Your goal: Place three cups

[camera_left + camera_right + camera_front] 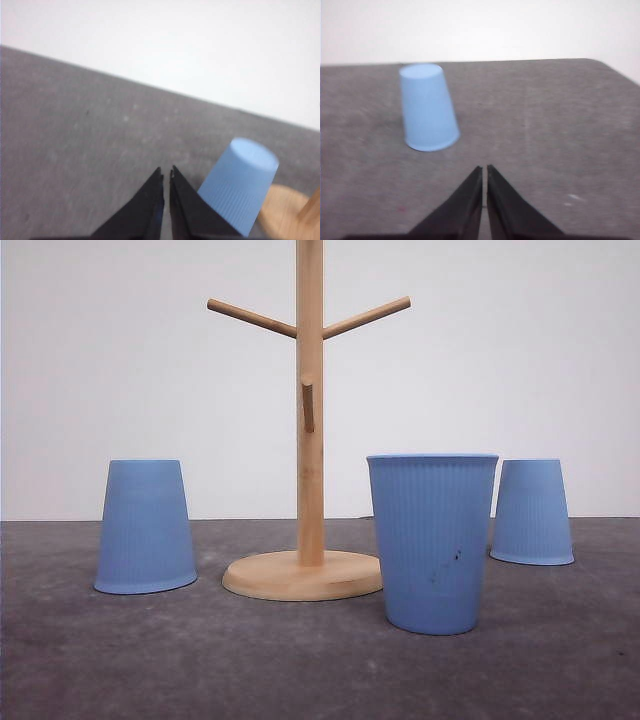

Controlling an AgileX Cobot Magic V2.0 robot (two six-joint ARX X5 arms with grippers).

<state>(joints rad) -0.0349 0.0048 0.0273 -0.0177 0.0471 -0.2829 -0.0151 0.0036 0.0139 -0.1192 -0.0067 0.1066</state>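
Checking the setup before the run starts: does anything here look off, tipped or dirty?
Nothing is tipped or spilled. The middle cup stands mouth up, while the left cup and right cup sit upside down. The upright one has small dark specks low on its side. The wooden rack stands straight, pegs bare.

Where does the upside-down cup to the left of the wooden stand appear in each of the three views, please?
Front view: the upside-down cup stands on the table, left of the wooden stand.
Left wrist view: it sits just beside the left gripper, with the stand's base next to it.
Right wrist view: I can't confirm it; the inverted cup there may be a different one.
Shared landmark: the wooden stand.
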